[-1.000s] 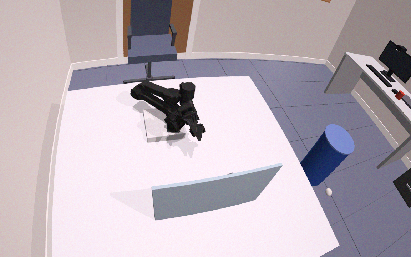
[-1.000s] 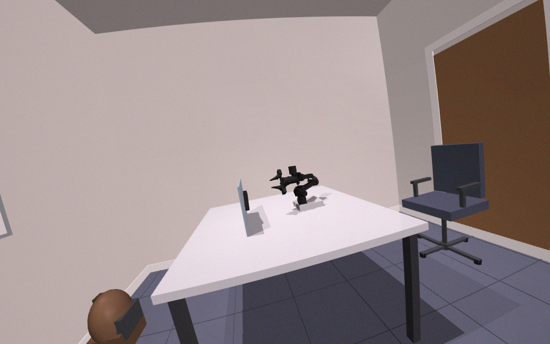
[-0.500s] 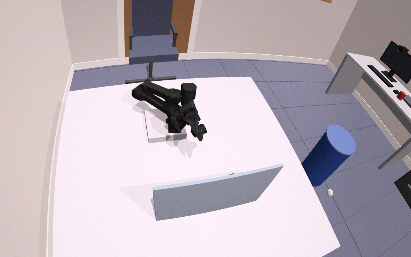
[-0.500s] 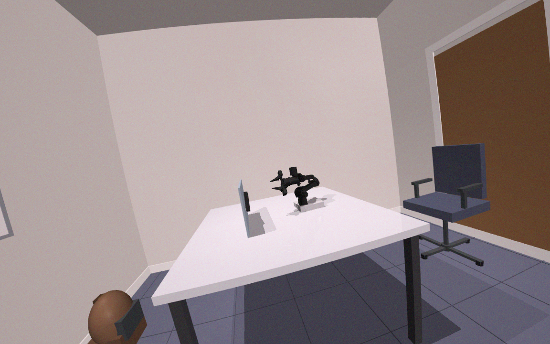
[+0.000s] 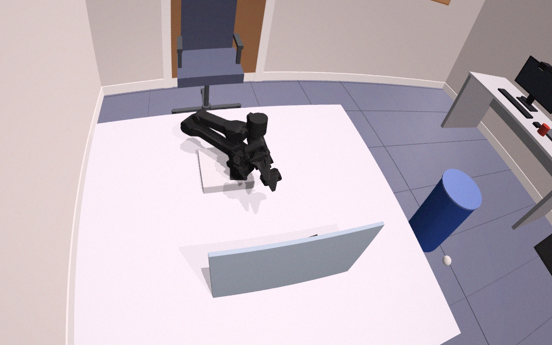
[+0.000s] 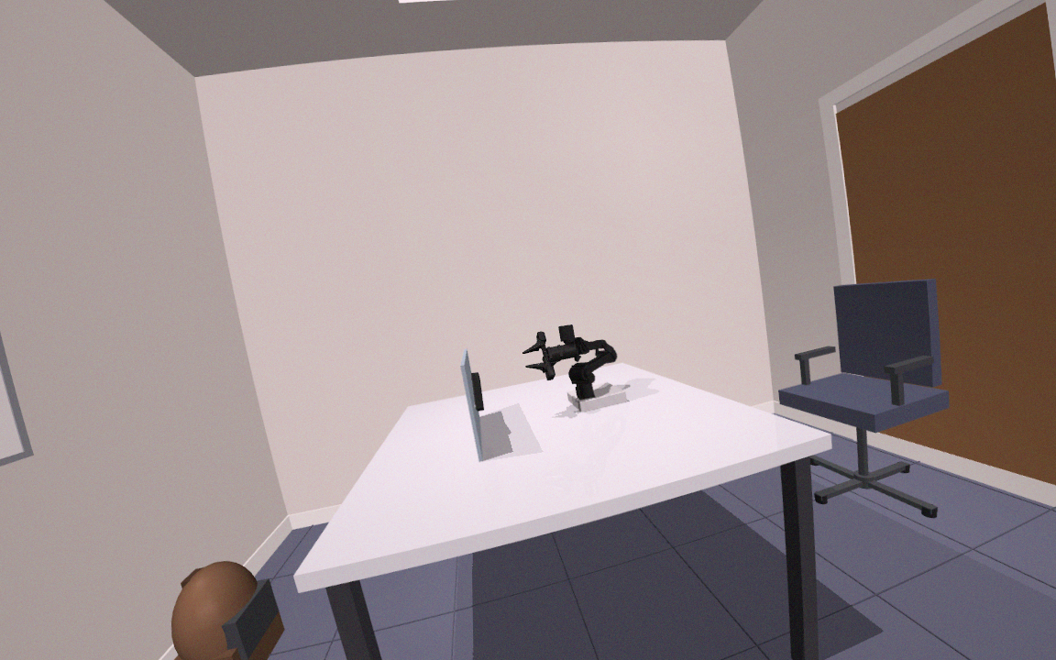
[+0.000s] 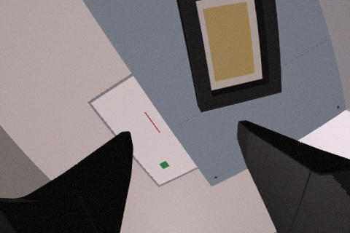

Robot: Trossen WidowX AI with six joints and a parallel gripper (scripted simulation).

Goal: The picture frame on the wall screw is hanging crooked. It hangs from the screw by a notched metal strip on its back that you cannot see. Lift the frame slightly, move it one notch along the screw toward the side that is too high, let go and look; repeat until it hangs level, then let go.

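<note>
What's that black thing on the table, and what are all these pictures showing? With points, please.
It's a robot arm (image 5: 213, 122) (image 6: 598, 361) standing on a white table (image 5: 141, 279) (image 6: 598, 467). One picture looks down from above, one looks from across the room, and one comes from the robot's wrist. Its gripper (image 5: 271, 179) (image 6: 530, 359) (image 7: 185, 135) is like two big fingers, standing apart and holding nothing. In front is an upright blue-grey panel (image 5: 286, 268) (image 6: 472, 406) (image 7: 146, 44). The black picture frame (image 6: 478, 391) (image 7: 189, 44) hangs on it.

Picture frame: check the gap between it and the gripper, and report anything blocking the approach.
Nothing visible stands between the open gripper and the picture frame. The frame hangs on the gripper's side of the blue-grey panel, so the panel is behind it.
</note>
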